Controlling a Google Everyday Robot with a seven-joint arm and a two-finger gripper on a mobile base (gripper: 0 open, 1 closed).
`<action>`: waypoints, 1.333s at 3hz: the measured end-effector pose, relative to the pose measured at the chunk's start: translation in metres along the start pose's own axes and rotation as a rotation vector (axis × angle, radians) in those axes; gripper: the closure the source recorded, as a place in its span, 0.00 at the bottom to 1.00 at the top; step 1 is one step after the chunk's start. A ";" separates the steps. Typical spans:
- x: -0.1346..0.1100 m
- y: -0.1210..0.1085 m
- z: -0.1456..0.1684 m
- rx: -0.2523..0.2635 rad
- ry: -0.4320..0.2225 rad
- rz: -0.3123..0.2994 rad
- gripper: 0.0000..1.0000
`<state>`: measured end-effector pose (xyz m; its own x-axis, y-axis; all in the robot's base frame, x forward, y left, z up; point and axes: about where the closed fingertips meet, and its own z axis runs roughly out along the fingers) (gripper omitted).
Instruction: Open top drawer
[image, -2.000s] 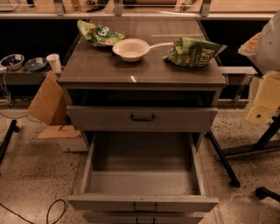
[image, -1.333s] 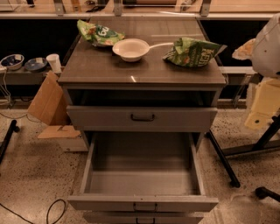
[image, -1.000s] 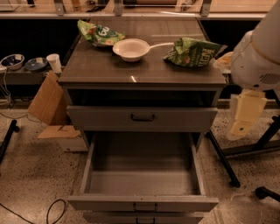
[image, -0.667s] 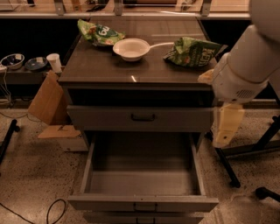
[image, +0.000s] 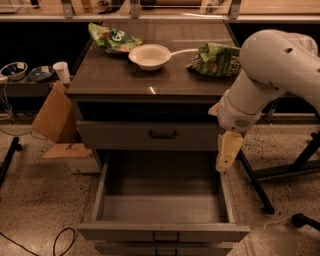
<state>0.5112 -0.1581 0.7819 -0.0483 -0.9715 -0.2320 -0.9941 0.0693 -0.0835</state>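
The top drawer (image: 125, 136) is a wide grey front with a dark curved bar handle (image: 163, 134) at its centre. It sits pushed in under a dark gap below the cabinet top. My gripper (image: 226, 156) hangs from the white arm (image: 272, 65) at the right end of that drawer front, right of the handle and apart from it. It holds nothing that I can see. Below, a deeper grey drawer (image: 162, 231) is pulled far out, and its inside shows nothing in it.
On the cabinet top lie a white bowl (image: 150, 56) and two green snack bags (image: 114, 39) (image: 216, 59). A cardboard box (image: 52, 117) leans at the cabinet's left. Black stand legs (image: 260, 187) cross the floor on the right. A cable (image: 60, 239) lies front left.
My arm has swung in from the right edge towards the left and down, bringing the gripper beside the right end of the top drawer. The drawers have not moved.
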 end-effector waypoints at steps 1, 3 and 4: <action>0.000 -0.015 0.030 -0.023 -0.022 0.053 0.00; -0.009 -0.036 0.062 0.025 -0.043 0.181 0.00; -0.018 -0.050 0.075 0.055 -0.041 0.239 0.00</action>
<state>0.5686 -0.1272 0.7179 -0.2765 -0.9160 -0.2907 -0.9479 0.3098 -0.0743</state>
